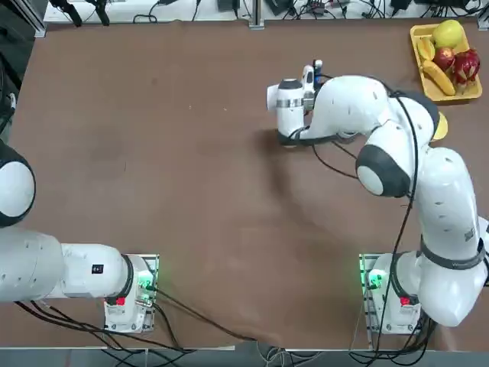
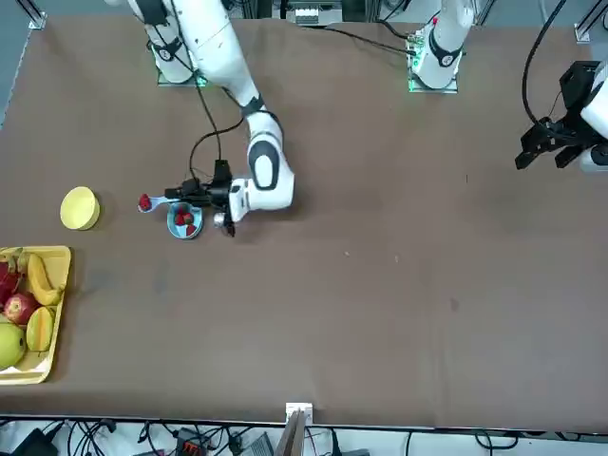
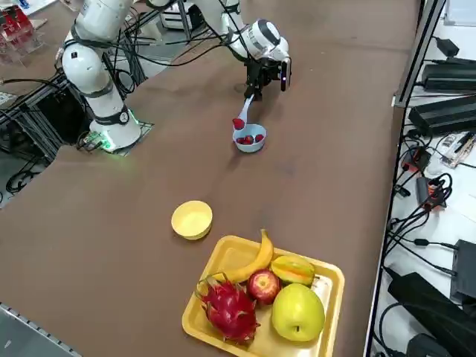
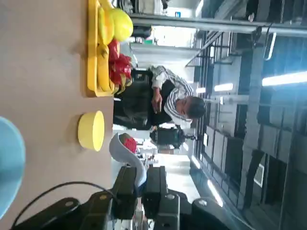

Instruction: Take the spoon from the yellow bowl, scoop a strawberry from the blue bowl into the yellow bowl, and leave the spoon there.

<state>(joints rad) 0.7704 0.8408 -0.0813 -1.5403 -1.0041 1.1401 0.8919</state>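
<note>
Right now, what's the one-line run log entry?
right hand: shut on spoon | spoon: strawberry aboard, above blue bowl | yellow bowl: empty

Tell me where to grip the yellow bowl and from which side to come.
Grip the yellow bowl by its rim, one finger inside and one outside, coming straight down from above. It sits upright and open on the table, its body looks too wide for a pinch, and its side toward the fruit tray is tighter; take the far rim.

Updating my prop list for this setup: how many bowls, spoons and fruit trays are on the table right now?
Bowls: 2, the yellow bowl and the blue bowl
Spoons: 1, the spoon carrying a strawberry, clamped in the right gripper
Fruit trays: 1, the yellow tray
Total: 4
</note>
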